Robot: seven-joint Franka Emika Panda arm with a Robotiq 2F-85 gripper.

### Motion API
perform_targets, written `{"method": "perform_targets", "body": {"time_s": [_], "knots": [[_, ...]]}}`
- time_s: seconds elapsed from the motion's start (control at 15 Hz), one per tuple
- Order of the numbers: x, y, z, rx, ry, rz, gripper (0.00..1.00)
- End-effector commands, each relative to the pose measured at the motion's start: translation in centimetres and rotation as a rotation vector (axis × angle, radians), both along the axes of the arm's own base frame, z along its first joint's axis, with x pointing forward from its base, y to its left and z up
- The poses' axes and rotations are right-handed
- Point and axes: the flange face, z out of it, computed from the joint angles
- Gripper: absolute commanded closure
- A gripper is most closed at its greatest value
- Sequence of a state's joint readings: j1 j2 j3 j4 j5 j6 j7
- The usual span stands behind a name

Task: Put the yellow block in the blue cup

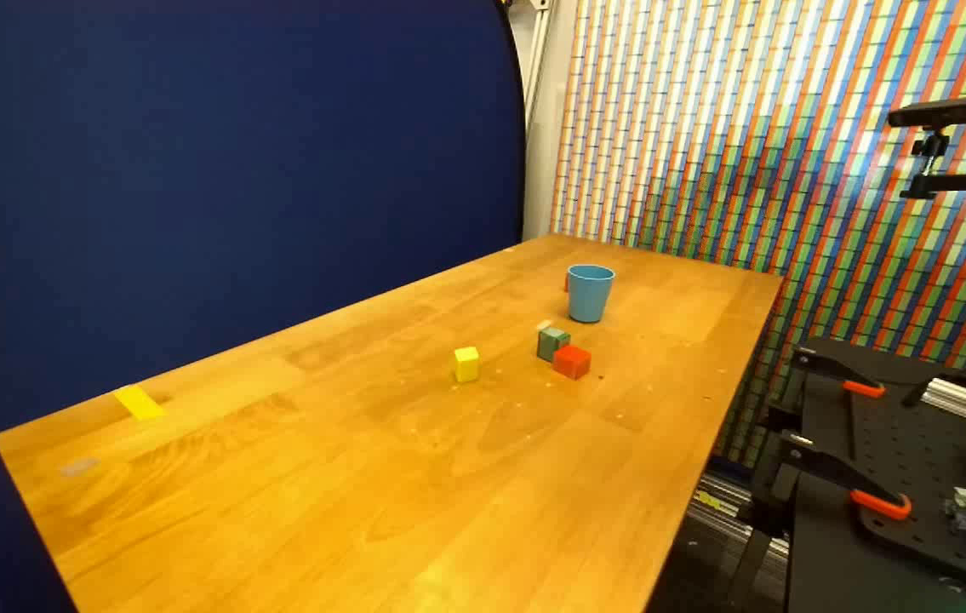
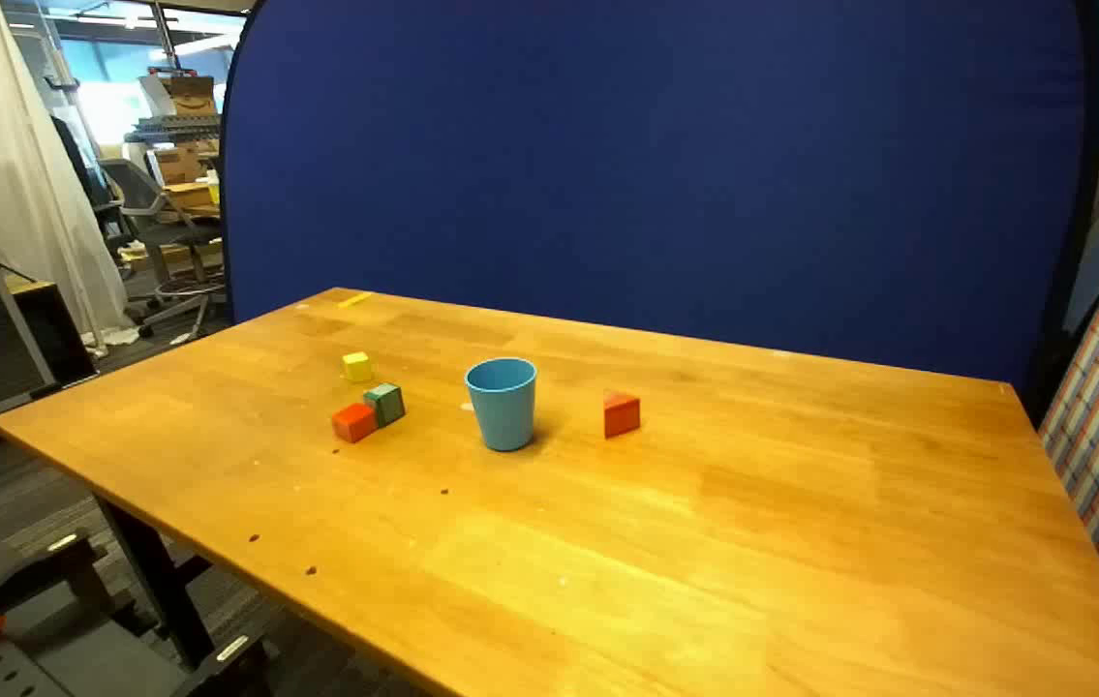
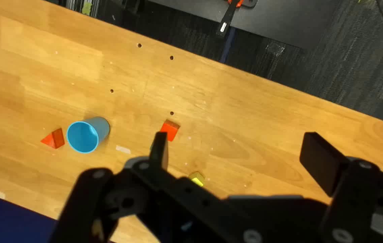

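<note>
small bright yellow block (image 1: 466, 365), sitting flat, light-blue cup (image 2: 503, 407), standing upright, the two apart

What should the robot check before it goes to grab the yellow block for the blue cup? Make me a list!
1. Is the hand open? Ok: its fingers are wide apart.
2. Is the yellow block apart from the green block? Ok: both exterior views show a gap.
3. Is the blue cup upright? Ok: its mouth faces up.
4. Is the yellow block midway between the fingers? Not ok: in the wrist view it shows nearer one finger.
5. Is the hand low enough over the table? Not ok: the hand is still high over the table.
</note>
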State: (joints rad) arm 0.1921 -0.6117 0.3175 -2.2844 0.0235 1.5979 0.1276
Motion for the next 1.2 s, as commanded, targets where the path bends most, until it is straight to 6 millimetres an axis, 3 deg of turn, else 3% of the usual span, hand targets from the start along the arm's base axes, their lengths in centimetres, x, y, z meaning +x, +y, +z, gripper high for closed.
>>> {"method": "perform_targets", "body": {"time_s": [0.0,0.27,0.53,0.67,1.13], "knots": [[0.0,0.1,0.2,0.001,-0.002,0.000,0.00],[0.0,0.2,0.8,0.006,-0.016,0.002,0.00],[0.5,-0.3,0.2,0.012,-0.033,-0.021,0.00],[2.4,-0.2,-2.7,0.052,-0.059,-0.038,0.00],[9.6,1.9,-16.6,0.144,-0.087,0.011,0.00]]}}
